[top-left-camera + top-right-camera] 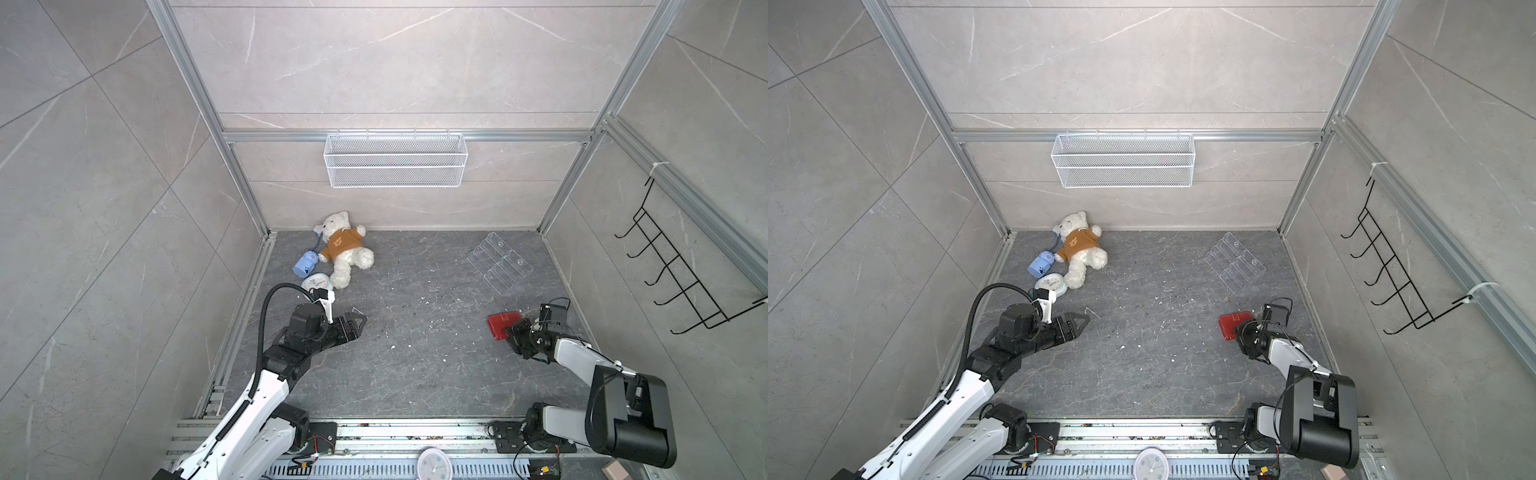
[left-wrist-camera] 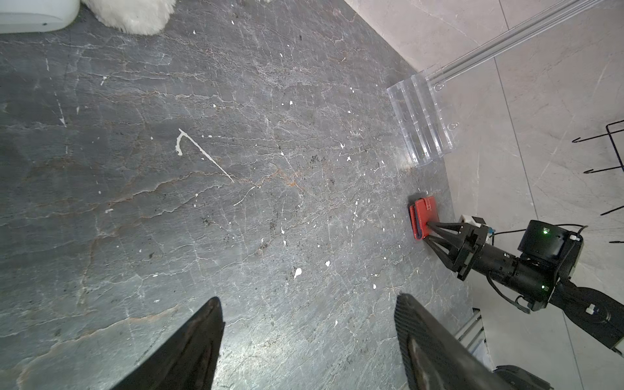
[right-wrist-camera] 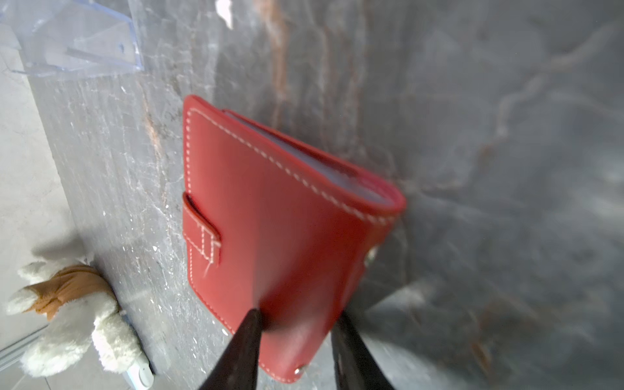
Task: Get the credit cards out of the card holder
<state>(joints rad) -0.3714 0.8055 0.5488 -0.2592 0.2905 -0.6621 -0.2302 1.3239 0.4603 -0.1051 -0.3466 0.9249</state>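
**Right gripper [image 3: 297, 314] nips red leather-like card holder [image 3: 270, 209]; left gripper [image 2: 307, 297] wide.**
I judge it light, floppy; grip the spine.

- Both top views: overhead, same dark grey stone tabletop [image 1: 415, 365] [image 1: 1142, 374].
- Left wrist: faces 3 o'clock, red leather-like card holder [image 2: 423, 216] far off.
- Right wrist: same card holder [image 3: 270, 219], super close.
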